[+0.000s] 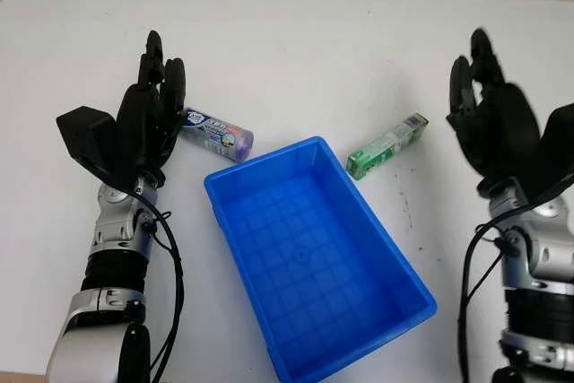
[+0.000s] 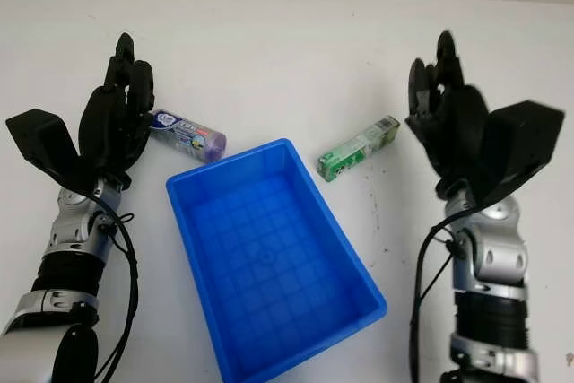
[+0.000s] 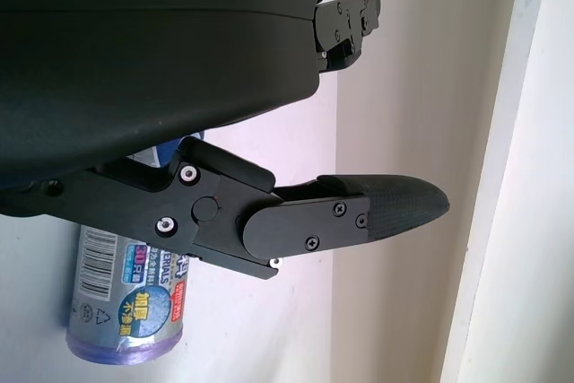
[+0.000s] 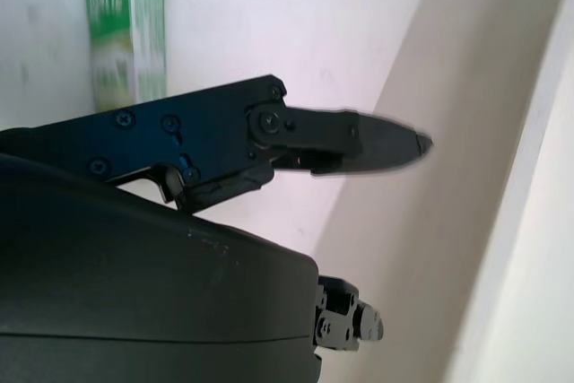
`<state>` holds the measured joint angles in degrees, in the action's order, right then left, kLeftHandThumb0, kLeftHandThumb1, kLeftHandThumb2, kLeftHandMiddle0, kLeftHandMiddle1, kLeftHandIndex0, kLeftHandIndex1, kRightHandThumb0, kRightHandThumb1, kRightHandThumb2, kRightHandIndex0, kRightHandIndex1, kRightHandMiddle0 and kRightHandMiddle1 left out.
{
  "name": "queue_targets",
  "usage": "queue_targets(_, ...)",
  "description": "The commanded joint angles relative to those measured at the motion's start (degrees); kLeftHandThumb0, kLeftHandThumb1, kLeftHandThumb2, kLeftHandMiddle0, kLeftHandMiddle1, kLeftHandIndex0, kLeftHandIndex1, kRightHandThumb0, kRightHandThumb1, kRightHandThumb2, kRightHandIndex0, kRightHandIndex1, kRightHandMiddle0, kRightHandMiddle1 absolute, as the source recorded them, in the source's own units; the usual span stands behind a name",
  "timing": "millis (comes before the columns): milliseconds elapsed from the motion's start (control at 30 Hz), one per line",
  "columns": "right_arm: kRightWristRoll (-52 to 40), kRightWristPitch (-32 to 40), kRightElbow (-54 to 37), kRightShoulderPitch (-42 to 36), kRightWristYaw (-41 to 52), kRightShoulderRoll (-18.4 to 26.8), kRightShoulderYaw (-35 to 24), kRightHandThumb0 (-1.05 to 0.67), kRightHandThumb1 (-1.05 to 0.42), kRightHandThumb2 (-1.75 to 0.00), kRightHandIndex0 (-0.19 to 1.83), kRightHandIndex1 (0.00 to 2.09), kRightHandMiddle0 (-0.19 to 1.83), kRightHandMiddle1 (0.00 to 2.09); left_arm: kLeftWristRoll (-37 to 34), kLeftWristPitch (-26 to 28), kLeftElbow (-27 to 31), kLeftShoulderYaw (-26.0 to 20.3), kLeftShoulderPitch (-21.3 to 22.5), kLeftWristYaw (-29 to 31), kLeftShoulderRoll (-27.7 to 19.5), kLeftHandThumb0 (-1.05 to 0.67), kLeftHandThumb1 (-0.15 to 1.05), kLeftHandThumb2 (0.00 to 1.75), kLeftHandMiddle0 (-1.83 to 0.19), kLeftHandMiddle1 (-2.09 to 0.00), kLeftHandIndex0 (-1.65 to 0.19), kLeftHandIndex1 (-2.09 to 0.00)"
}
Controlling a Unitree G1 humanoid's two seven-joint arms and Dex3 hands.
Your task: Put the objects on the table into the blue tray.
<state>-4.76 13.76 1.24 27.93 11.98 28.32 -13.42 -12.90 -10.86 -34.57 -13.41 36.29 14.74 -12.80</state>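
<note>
1. Now the left hand is open, holding nothing; the purple roll lies just beside it.
2. Right hand is open too; the green pack is near it, blue tray between both hands.

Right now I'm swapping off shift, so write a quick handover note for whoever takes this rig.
Left hand: open, right beside the purple-capped roll, not holding it.
Right hand: open, to the right of the green pack, apart from it.
Blue tray: between the arms, nothing in it.
Done: nothing placed yet.
Left: both the roll and the pack must go into the tray.
</note>
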Motion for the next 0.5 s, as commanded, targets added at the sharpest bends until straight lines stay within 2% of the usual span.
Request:
queue_targets(0,3.4,-2.3,0.4,3.2,2.9,5.4,2.3,-0.53,-0.93,-0.08,0.17,0.2,0.0,0.46,0.1,-0.3,0.4,0.1,-0.7,0.2,0.0,-0.74,1.05,0.55,0.19,0.0,0.19,0.0)
queue_targets(67,7.2,-4.5,2.2,5.6,6.1,9.7,4.8,-0.47,-0.86,-0.05,0.2,0.23,-0.1,0.74,-0.1,-0.1,0.4,0.1,-0.7,0.3,0.2,-0.75,1.05,0.54,0.19,0.0,0.19,0.0)
queue_targets(133,10.8,-6.0,4.0,7.9,8.6,12.7,7.3,-0.45,-0.8,-0.04,0.21,0.24,-0.09,0.78,0.0,-0.3,0.1,0.1,-0.5,0.3,0.2,-0.76,1.05,0.53,0.19,0.0,0.19,0.0)
queue_targets(267,17.2,-14.9,9.4,10.6,11.3,16.8,11.8,-0.47,-0.75,-0.04,0.21,0.24,-0.06,0.79,0.1,-0.9,-0.5,0.1,-0.1,0.6,-0.1,-0.76,1.05,0.53,0.19,0.0,0.19,-0.01)
queue_targets(367,22.4,-20.0,11.8,11.4,12.2,19.1,14.8,-0.47,-0.74,-0.05,0.24,0.22,0.05,0.58,0.1,-0.9,-1.0,0.1,0.3,0.7,-0.2,-0.77,1.05,0.52,0.19,0.0,0.19,0.0)
queue_targets(467,25.9,-20.9,12.6,12.1,14.1,20.1,17.1,-0.42,-0.74,-0.05,0.25,0.16,0.16,0.36,0.1,-1.1,-1.3,0.0,0.5,0.9,-0.3,-0.77,1.05,0.52,0.19,0.0,0.19,0.0)
